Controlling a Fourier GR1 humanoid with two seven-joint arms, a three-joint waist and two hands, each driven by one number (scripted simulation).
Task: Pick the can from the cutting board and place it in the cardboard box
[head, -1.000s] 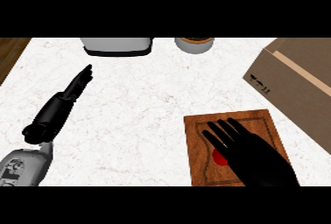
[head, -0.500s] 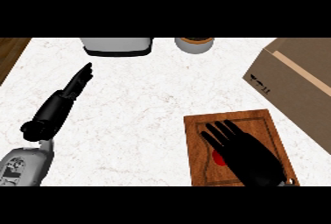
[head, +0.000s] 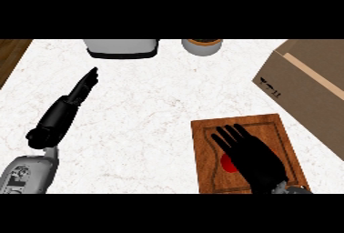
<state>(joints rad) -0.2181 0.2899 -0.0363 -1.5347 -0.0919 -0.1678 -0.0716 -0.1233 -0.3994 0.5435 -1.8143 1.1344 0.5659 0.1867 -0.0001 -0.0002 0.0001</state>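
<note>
Red can (head: 227,162) on the cutting board (head: 205,136) — my right hand (head: 252,157) above it, fingers straight and apart. My left hand (head: 79,91) rests at left, fingers straight.

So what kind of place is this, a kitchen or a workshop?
Probably a kitchen: a white marbled countertop, a wooden cutting board, and what looks like a toaster at the back edge.

No word or number can be read here. The cardboard box (head: 309,86) carries a few small black signs (head: 269,86) printed on its side, too small to tell what they are. The grey left forearm (head: 23,175) has dark marks, also not readable.
</note>
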